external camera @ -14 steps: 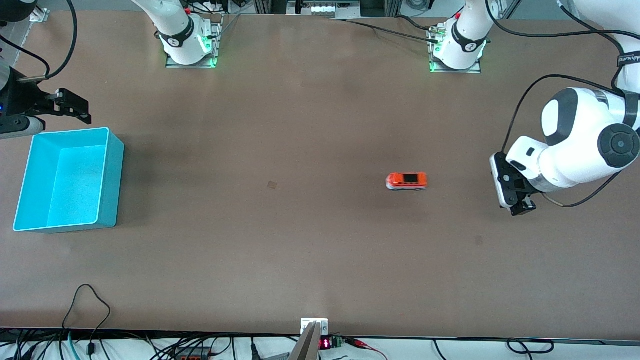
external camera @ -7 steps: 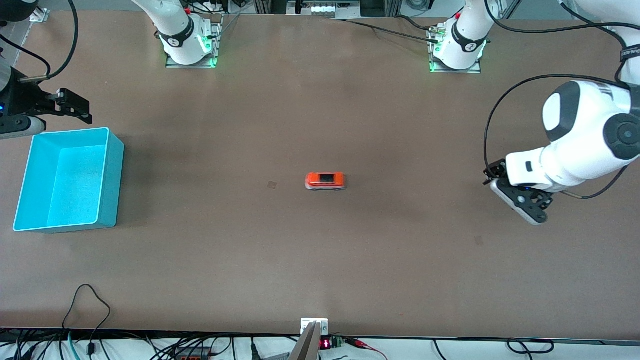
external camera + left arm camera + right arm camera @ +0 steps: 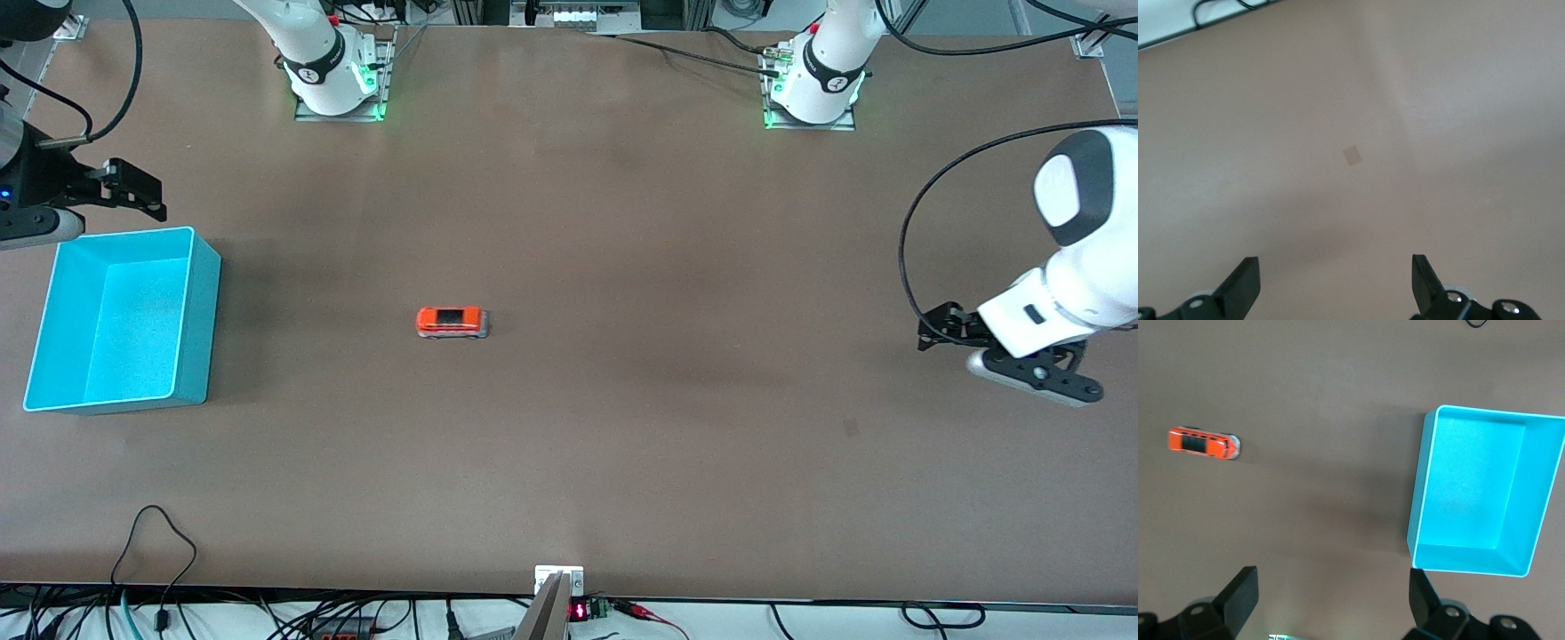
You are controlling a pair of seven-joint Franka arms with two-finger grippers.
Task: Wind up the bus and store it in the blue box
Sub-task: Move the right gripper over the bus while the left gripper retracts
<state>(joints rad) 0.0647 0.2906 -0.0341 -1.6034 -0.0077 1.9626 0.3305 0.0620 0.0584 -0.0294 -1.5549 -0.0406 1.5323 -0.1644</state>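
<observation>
Bus (image 3: 452, 322) on table — both grippers open, empty

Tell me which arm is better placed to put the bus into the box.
Right, probably. The bus sits free on the table toward the blue box, and the open right gripper hangs beside that box. The open left gripper is at the table's other end.

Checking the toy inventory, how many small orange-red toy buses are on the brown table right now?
1. The small orange-red toy bus stands on the bare brown table near its middle, apart from the large cyan plastic box; none looks hidden.
</observation>
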